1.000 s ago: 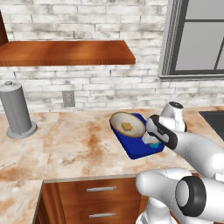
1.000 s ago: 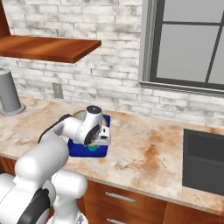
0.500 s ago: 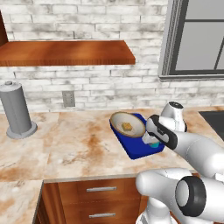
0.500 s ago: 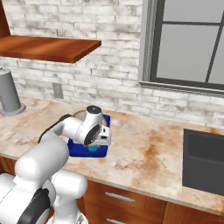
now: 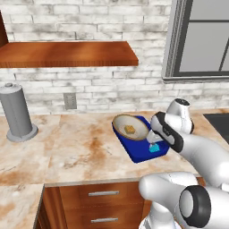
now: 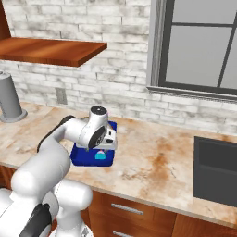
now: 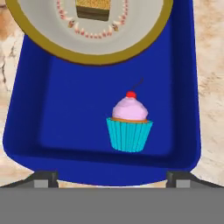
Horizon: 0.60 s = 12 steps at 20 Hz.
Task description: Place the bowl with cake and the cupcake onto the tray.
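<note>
The arm has lifted a little since the earlier frames; both objects are still on the tray.

Left base view: the bowl with cake (image 5: 129,127) rests tilted on the far end of the tray (image 5: 136,153), with the cupcake (image 5: 154,148) at the near end beside the arm's wrist.

Right base view: the cupcake (image 6: 99,155) lies on the tray (image 6: 83,158) below the hand.

Hand view: the gripper (image 7: 111,176) hangs spread wide, empty, over the tray's (image 7: 65,109) near rim; the cupcake (image 7: 129,126) lies on its side, apart from the bowl with cake (image 7: 89,26).

Dark blue tray (image 7: 39,109) holding teal-wrapped cupcake (image 7: 129,124) lying on its side at its near end; tan bowl with cake (image 7: 87,30) overlapping its far end.
</note>
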### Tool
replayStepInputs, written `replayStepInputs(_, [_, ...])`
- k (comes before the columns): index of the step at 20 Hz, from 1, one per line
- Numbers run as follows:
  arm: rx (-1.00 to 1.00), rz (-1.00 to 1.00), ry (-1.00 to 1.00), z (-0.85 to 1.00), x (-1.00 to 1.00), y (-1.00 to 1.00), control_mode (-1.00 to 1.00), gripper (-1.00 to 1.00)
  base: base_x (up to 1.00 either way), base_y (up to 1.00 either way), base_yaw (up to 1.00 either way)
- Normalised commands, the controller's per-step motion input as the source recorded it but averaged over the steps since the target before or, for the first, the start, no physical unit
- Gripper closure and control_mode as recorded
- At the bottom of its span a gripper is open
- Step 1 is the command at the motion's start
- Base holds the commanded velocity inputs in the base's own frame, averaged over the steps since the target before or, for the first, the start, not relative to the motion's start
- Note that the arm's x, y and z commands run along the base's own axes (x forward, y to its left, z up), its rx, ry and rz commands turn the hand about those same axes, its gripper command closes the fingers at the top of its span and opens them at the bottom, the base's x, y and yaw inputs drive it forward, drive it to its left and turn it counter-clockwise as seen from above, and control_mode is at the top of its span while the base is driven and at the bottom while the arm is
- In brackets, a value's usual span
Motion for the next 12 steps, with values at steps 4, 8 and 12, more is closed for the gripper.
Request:
replayStepInputs(4, [0.00,0.00,-0.03,0.52,-0.22,0.00,-1.00,-1.00,0.00,0.00,0.00])
replayStepInputs(8, [0.00,0.00,-0.08,0.61,-0.69,-0.02,-1.00,-1.00,0.00,0.00,0.00])
replayStepInputs(12, [0.00,0.00,-0.12,0.48,-0.86,0.00,-1.00,-1.00,0.00,0.00,0.00])
